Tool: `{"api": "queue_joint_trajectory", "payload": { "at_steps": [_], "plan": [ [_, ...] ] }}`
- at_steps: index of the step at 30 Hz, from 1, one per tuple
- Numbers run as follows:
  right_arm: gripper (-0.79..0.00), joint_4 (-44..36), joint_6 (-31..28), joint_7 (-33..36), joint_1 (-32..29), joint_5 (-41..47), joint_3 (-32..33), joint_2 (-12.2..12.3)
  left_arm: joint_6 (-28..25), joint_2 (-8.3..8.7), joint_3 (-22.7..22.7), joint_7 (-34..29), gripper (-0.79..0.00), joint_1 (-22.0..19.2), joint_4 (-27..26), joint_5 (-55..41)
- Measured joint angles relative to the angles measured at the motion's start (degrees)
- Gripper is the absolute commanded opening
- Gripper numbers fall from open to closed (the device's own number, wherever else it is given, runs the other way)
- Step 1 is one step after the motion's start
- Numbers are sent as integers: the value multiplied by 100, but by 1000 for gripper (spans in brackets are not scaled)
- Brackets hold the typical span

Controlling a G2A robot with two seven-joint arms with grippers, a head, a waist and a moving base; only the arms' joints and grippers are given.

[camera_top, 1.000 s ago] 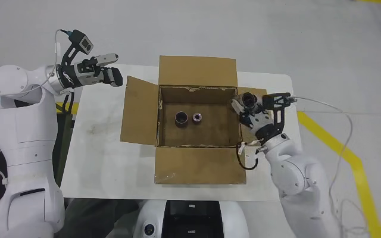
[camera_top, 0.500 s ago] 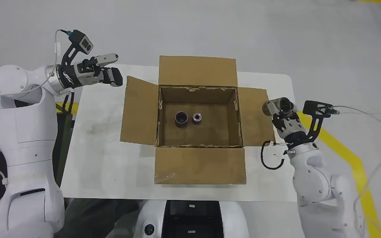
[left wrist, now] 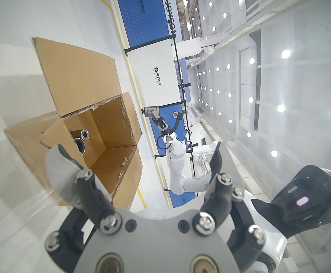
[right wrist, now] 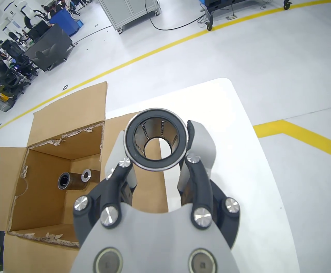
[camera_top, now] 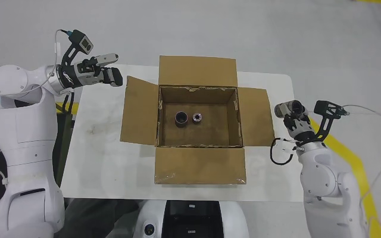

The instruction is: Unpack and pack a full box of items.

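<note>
Top view: the right gripper (camera_top: 292, 112) hangs beyond the box (camera_top: 199, 70), near the right edge of the table (camera_top: 95, 149), clamped on a bearing sleeve (camera_top: 288, 108). A dark sleeve (camera_top: 181, 119) and a small ring (camera_top: 197, 118) sit side by side on the box floor. The left gripper (camera_top: 113, 68) hovers over the table's far left corner.

Left wrist view: its fingers (left wrist: 59, 165) are spread wide, gripping nothing, with the open box beyond.

Right wrist view: both fingers (right wrist: 204, 144) pinch the bearing sleeve (right wrist: 129, 141), bore facing the camera.

White table (camera_top: 95, 149) w/ rounded corners, yellow floor line (right wrist: 155, 51) & grey cabinet (right wrist: 129, 11) beyond
</note>
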Motion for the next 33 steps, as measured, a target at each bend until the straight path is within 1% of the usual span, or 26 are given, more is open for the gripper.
{"api": "queue_joint_trajectory", "payload": {
  "at_steps": [20, 27, 33],
  "plan": [
    [-785, 38, 9, -4, 7, 29, 5, -1, 0, 0, 0, 0, 0, 0, 0, 0],
    [-785, 423, 56, -320, 106, -199, 64, 3, 0, 0, 0, 0, 0, 0, 0, 0],
    [-785, 830, 226, -236, 320, -305, 137, 11, 0, 0, 0, 0, 0, 0, 0, 0]
  ]
}}
